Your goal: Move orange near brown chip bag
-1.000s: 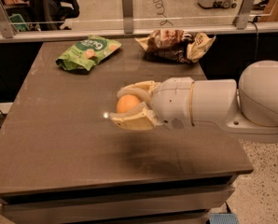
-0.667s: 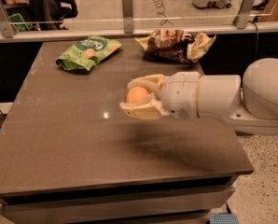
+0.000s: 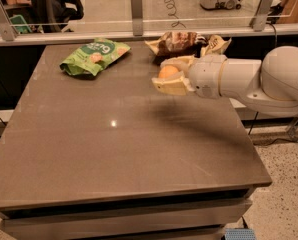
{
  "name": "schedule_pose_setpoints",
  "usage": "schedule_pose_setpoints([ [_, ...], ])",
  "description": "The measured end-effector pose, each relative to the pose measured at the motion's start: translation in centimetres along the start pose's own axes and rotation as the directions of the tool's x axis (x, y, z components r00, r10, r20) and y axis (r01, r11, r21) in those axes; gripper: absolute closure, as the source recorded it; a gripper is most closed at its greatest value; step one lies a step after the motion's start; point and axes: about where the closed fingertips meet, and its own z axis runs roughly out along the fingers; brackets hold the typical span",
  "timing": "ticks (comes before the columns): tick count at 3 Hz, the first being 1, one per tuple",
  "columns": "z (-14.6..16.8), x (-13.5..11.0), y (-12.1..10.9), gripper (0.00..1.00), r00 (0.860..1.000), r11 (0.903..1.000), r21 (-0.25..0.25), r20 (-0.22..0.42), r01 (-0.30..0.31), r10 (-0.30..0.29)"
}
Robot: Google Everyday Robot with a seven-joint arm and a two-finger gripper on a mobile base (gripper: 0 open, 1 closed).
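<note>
Round orange (image 3: 168, 71) clasped in jaws, near brown chip bag (image 3: 181, 42)

1. Light level is moderate and warm in tone. Shadows lie almost straight under things, so the light comes from overhead.
2. The desk (image 3: 114, 149) shows one small bright glare spot left of centre and a broad pale sheen over its far half.
3. The hand (image 3: 165, 77) is above the desk's far right part, just in front of the brown chip bag (image 3: 179, 41), closed round the orange (image 3: 168, 72). It throws a soft, diffuse shadow below it and to the right.
4. The orange is brightly lit on top.
5. The white arm (image 3: 269, 76) is the brightest surface.
6. The area behind the glass panel (image 3: 89, 19) is dim at left.
</note>
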Motion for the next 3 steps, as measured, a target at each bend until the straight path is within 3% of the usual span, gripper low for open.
schedule_pose_setpoints([
  [3, 3.3, 7.2, -11.5, 1.00, 0.992, 0.9897, 0.140, -0.125, 0.029, -0.012],
])
